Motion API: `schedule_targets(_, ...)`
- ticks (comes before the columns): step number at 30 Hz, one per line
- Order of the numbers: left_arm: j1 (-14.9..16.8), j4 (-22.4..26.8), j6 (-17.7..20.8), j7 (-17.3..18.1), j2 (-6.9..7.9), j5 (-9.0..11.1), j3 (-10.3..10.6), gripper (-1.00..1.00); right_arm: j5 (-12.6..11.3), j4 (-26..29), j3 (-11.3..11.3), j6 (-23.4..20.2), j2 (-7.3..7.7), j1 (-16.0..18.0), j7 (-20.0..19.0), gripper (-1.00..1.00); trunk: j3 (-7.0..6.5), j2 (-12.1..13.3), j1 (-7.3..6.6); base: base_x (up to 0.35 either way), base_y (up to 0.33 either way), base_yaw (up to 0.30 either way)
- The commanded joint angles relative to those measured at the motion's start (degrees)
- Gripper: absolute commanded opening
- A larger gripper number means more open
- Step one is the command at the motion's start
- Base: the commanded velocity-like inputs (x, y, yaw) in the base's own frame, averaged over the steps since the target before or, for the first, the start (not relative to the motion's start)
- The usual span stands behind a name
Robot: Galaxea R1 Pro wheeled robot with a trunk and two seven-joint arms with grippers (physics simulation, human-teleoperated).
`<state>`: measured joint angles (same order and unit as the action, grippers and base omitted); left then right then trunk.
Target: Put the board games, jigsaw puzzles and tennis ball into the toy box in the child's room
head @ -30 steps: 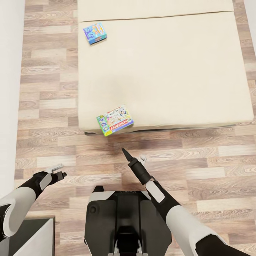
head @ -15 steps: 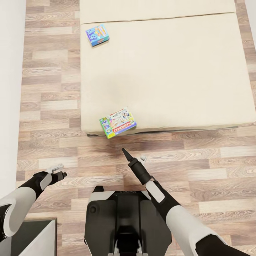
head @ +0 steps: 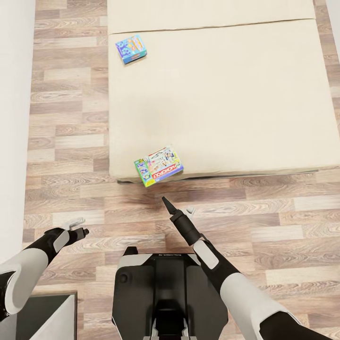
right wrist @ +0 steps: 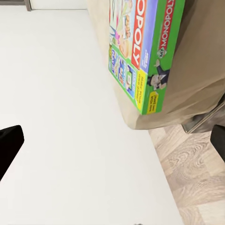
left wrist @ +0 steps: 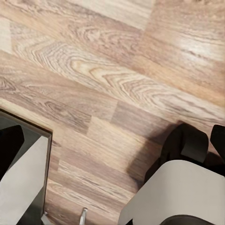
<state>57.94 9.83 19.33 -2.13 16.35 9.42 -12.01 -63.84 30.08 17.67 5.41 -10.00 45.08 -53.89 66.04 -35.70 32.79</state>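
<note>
Two board games lie on the bed (head: 226, 94). A light blue one (head: 131, 48) rests near the mattress's far left edge. A green, white and red Monopoly box (head: 158, 165) sits at the near left corner, slightly over the edge. My right gripper (head: 177, 206) hovers open above the floor just short of that corner. The right wrist view shows the Monopoly box (right wrist: 140, 51) close ahead on the mattress corner. My left gripper (head: 79, 226) is open over the floor at the left, holding nothing. The toy box, puzzles and tennis ball are out of view.
Wood-plank floor (head: 66, 141) runs between the bed and a white wall (head: 12, 118) at the left. A dark-framed grey surface corner (head: 47, 316) shows beside my base (head: 158, 293) at lower left.
The whole view has shifted: the bed and both boxes sit slightly lower and further right in the picture. Both arms keep the same pose and both grippers stay open.
</note>
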Motion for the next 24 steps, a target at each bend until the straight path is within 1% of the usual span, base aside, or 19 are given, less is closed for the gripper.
schedule_targets(1, -0.02, 0.11, 0.35, -0.23, 0.01, 0.60, -0.03, 1.00, -0.23, -0.12, 0.26, 0.56, 0.00, 0.06, -0.09, 1.00, 0.03, -0.06, 0.02, 0.003, 0.002, 0.000)
schedule_targets(9, -0.02, 0.11, 0.41, -0.24, 0.00, 0.60, -0.03, 1.00, -0.24, -0.12, 0.26, 0.63, 0.00, 0.08, -0.20, 1.00, 0.03, -0.06, 0.02, 0.001, 0.000, 0.000)
schedule_targets(24, -0.02, 0.10, 0.50, -0.18, 0.00, 0.60, -0.03, 1.00, -0.23, -0.12, 0.26, 0.65, 0.00, 0.07, -0.41, 1.00, 2.72, -6.07, 3.32, 0.000, 0.000, 0.000)
